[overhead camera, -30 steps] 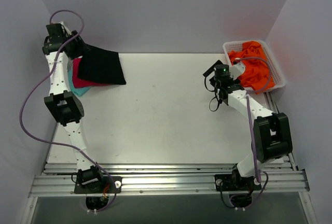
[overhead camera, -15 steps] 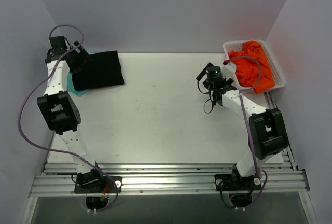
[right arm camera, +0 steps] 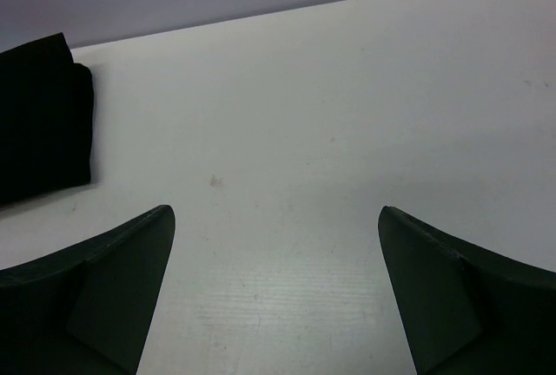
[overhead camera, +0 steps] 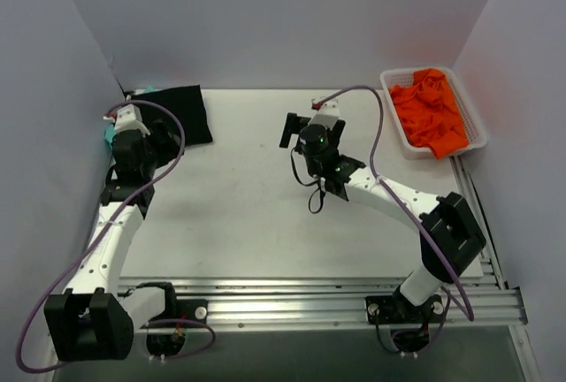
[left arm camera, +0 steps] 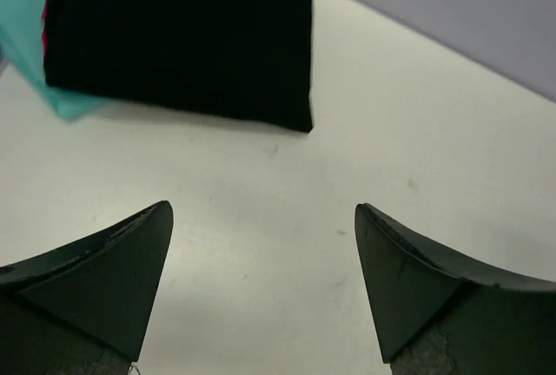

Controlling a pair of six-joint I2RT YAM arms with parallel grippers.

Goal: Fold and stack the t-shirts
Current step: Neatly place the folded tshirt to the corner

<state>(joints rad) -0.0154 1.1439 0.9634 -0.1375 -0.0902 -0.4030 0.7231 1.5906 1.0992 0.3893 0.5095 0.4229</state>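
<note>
Black t-shirt, folded, lies on the teal t-shirt at upper left of the left wrist frame, ahead of my left hand. Its fingers are apart, gripping nothing. Right hand also apart.

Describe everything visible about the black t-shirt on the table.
The black t-shirt is folded into a flat, roughly rectangular pad of plain, matte soft cloth with straight edges. It lies at the far left corner of the table, on top of a teal shirt whose edge pokes out beneath it, with a thin magenta sliver between them. No print shows. The open left gripper hovers short of it, not touching.
</note>
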